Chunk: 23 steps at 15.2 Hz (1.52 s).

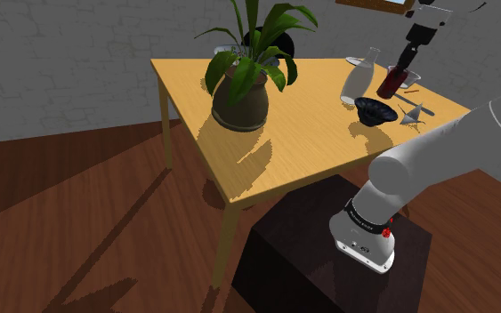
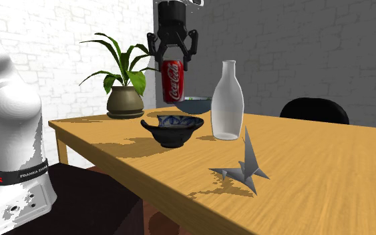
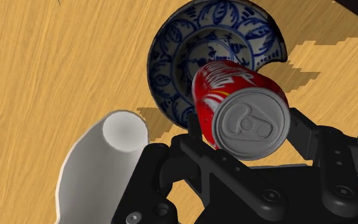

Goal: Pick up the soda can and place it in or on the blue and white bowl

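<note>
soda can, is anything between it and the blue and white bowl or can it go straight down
Nothing visible is in the way. The gripper holds the soda can over the blue and white bowl, with open space between them. The white bottle stands beside the bowl, off the path.

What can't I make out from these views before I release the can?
- Wrist view: the soda can hides part of the inside of the blue and white bowl. How high the can hangs above it cannot be read here.
- Second exterior view: the can and the white bottle cover part of a second bowl behind them.
- Shoulder view: the blue and white bowl's pattern is too small to see.
</note>
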Available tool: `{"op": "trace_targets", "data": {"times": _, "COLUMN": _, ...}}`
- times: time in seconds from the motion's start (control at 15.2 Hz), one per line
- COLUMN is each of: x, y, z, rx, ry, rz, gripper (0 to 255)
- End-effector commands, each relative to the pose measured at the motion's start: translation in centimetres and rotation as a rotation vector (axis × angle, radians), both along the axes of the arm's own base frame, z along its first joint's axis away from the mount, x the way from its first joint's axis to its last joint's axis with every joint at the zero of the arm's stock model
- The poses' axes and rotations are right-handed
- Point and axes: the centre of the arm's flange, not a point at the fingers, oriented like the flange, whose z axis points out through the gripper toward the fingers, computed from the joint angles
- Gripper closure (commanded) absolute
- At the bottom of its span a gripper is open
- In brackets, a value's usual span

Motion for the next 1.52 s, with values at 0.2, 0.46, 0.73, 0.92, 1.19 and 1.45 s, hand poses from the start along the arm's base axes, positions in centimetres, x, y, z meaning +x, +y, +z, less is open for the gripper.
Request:
{"op": "trace_targets", "data": {"times": 0.2, "x": 0.0, "y": 0.1, "z": -2.7, "rx": -0.001, "ry": -0.001, "rz": 0.0, "gripper": 255}}
{"op": "trace_targets", "data": {"times": 0.46, "x": 0.0, "y": 0.1, "z": -5.1, "rx": -0.001, "ry": -0.001, "rz": 0.0, "gripper": 255}}
{"op": "trace_targets", "data": {"times": 0.73, "x": 0.0, "y": 0.1, "z": -5.1, "rx": -0.001, "ry": -0.001, "rz": 0.0, "gripper": 255}}
{"op": "trace_targets", "data": {"times": 0.92, "x": 0.0, "y": 0.1, "z": -5.1, "rx": -0.001, "ry": -0.001, "rz": 0.0, "gripper": 255}}
{"op": "trace_targets", "data": {"times": 1.19, "x": 0.0, "y": 0.1, "z": -5.1, "rx": -0.001, "ry": -0.001, "rz": 0.0, "gripper": 0}}
{"op": "trace_targets", "data": {"times": 1.45, "x": 0.0, "y": 0.1, "z": -3.7, "rx": -0.001, "ry": -0.001, "rz": 0.0, "gripper": 0}}
